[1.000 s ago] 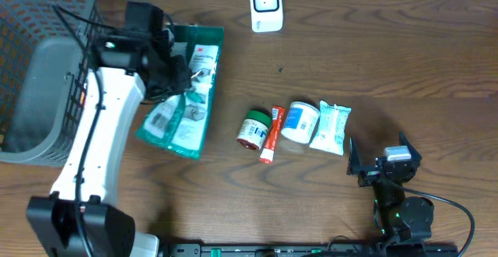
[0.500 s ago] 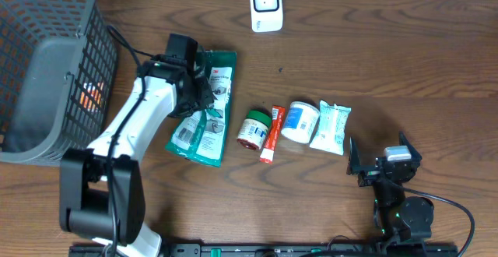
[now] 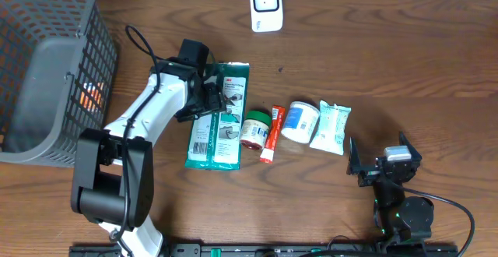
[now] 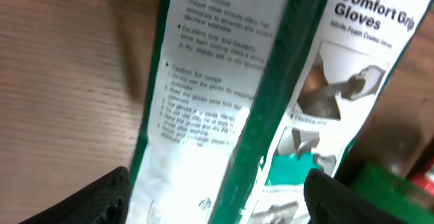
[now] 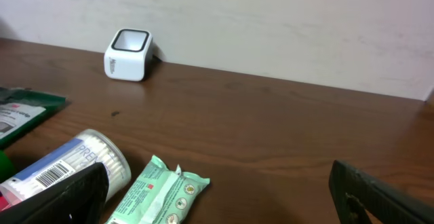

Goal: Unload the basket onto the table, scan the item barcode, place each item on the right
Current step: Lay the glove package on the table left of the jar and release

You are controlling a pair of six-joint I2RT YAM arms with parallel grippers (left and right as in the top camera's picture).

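The glove pack [image 3: 222, 124] lies flat left of the table's [image 3: 389, 70] centre, just beside the green jar [image 3: 254, 128], beneath the left gripper's [image 3: 208, 97] wide-spread jaws, while the right gripper [image 3: 379, 162] gapes empty near the front right corner.

Even, soft light overhead; the left wrist view of the glove packet [image 4: 224, 115] is sharp enough to read its print.

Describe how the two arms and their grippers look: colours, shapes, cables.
The left arm has white, rounded links with black joints and a black base. A thin black cable loops along it. The left gripper is black. The right arm is nearly all black, with a cable trailing beside it. The right gripper has two black fingers.
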